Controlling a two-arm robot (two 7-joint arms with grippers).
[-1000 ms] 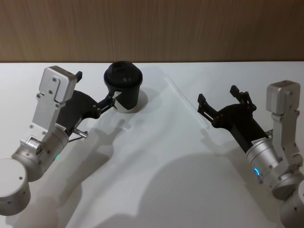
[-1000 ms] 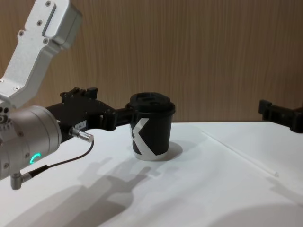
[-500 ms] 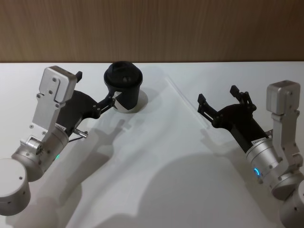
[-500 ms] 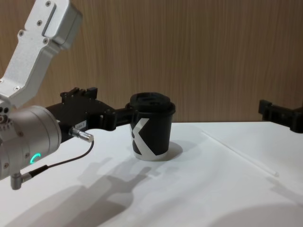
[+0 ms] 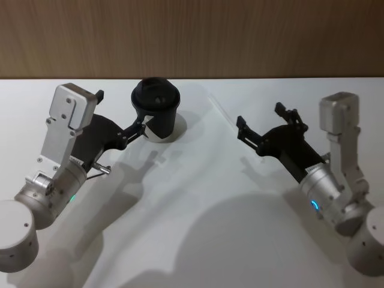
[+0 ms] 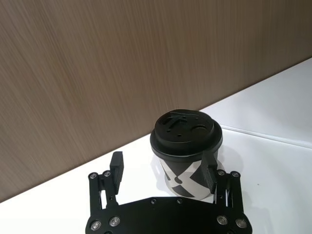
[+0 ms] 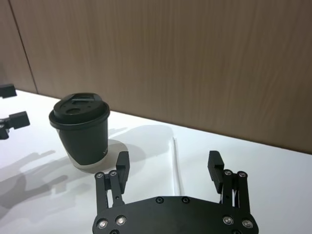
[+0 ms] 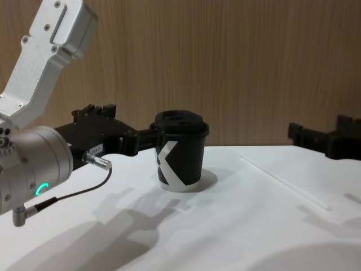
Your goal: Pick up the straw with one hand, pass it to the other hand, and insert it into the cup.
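On the left of the white table (image 5: 198, 198), my left gripper (image 5: 121, 110) reaches forward with its two black fingers spread apart. One fingertip sits right beside the cup (image 5: 157, 108); whether it touches the cup wall I cannot tell. This arm has not shifted in the last second. The cup, black with a black lid and a white angular mark, stands upright near the brown wooden wall (image 5: 192, 36), unmoved.

Right of the cup, the straw (image 7: 176, 165) lies flat on the table, thin and white, well apart from the cup and untouched.

Farther right, my right gripper (image 5: 260, 116) is what has changed. Half a second ago it hung nearer the right edge; now it has swung in toward the middle and sits above the straw's near end. Its fingers are wide apart and hold nothing. From its wrist camera the straw runs straight away between the two fingertips.

I judge this to be the approach for the first pick-up: lowering and closing on the straw come next, with the handover and insertion still undone.
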